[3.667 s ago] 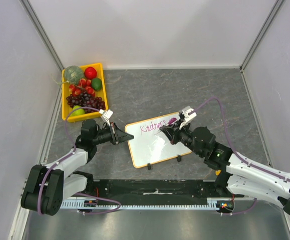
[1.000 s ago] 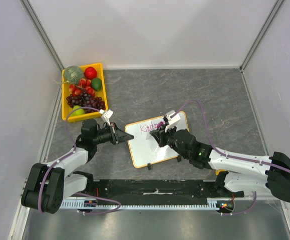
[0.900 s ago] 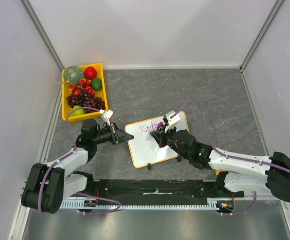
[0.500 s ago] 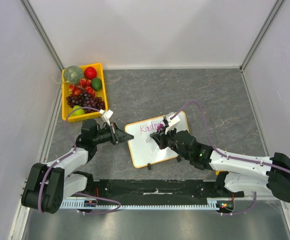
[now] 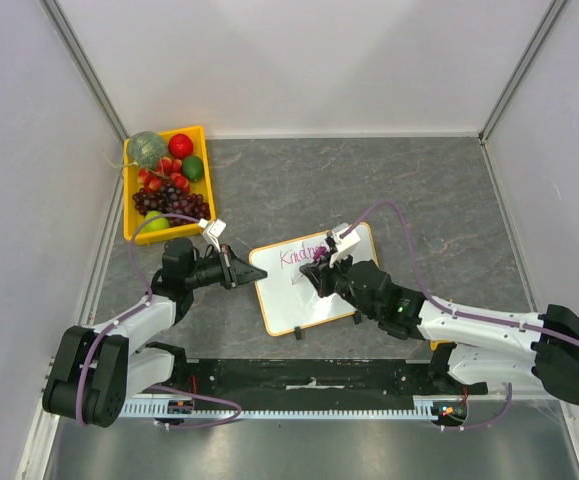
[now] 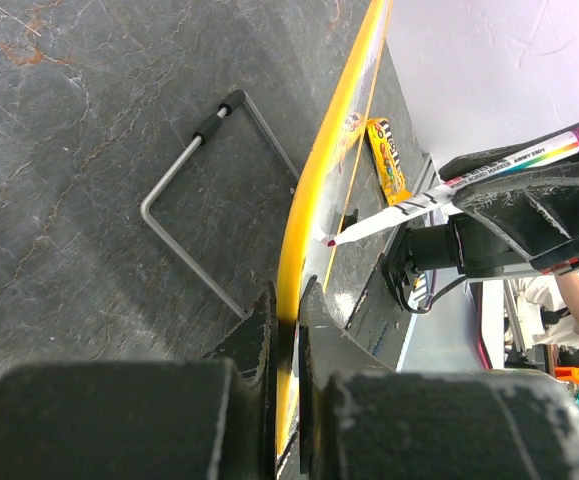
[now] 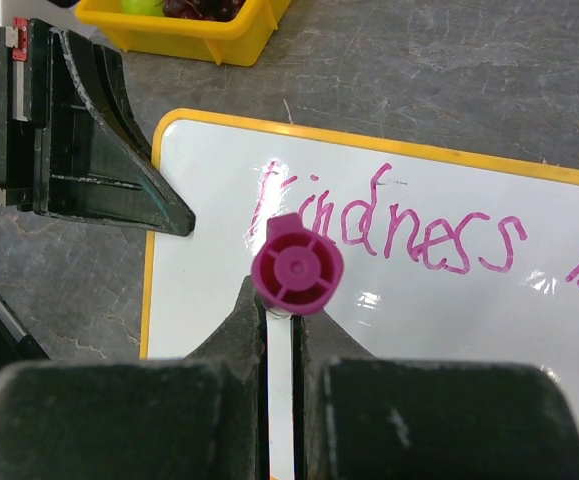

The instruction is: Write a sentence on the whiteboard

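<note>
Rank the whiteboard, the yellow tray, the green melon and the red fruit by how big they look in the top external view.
1. whiteboard, only slightly ahead of the tray, so a close call
2. yellow tray
3. green melon
4. red fruit, clearly smaller than the melon

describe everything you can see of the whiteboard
The whiteboard is a small white rectangle with rounded corners and a thin yellow-orange frame, propped at a tilt on a wire stand on the grey table. Two black clips sit on its near long edge. Pink handwriting reads "Kindness" plus a further stroke. The left gripper clamps its left edge, jaws shut; the right gripper holds a marker over it.
</note>
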Robot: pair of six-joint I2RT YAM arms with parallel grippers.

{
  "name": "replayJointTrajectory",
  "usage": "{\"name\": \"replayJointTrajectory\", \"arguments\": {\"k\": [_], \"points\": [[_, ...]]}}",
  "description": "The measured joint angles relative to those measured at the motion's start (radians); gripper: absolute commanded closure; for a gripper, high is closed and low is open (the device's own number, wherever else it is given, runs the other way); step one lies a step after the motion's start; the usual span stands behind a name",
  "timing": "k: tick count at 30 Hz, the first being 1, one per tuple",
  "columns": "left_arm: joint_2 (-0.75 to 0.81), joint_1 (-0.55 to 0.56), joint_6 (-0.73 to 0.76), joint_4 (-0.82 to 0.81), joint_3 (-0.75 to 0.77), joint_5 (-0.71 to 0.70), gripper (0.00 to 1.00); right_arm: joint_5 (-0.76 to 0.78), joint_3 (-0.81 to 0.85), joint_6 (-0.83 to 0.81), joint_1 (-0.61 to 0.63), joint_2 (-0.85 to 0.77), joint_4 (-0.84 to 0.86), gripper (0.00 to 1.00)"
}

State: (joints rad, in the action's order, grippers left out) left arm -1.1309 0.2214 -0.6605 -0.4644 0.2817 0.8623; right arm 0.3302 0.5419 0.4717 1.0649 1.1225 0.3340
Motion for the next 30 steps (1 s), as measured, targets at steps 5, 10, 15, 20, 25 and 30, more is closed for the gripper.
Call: {"name": "replayJointTrajectory", "arguments": {"k": [5,10,15,20,25,30], "points": [[0.000,0.000,0.000,0.000,0.000,0.000,0.98,0.012,0.019,0.000,0.000,0.013,-0.006,1.00],[0.000,0.000,0.000,0.000,0.000,0.000,0.98,0.025,0.032,0.000,0.000,0.020,-0.009,1.00],[0.000,0.000,0.000,0.000,0.000,0.000,0.98,0.058,0.045,0.000,0.000,0.022,-0.019,1.00],[0.000,0.000,0.000,0.000,0.000,0.000,0.98,0.069,0.045,0.007,0.000,0.022,-0.022,1.00],[0.000,0.000,0.000,0.002,0.000,0.000,0.98,0.068,0.045,0.011,0.000,0.021,-0.026,1.00],[0.000,0.000,0.000,0.003,0.000,0.000,0.98,0.067,0.036,0.023,0.000,0.013,-0.031,1.00]]}}
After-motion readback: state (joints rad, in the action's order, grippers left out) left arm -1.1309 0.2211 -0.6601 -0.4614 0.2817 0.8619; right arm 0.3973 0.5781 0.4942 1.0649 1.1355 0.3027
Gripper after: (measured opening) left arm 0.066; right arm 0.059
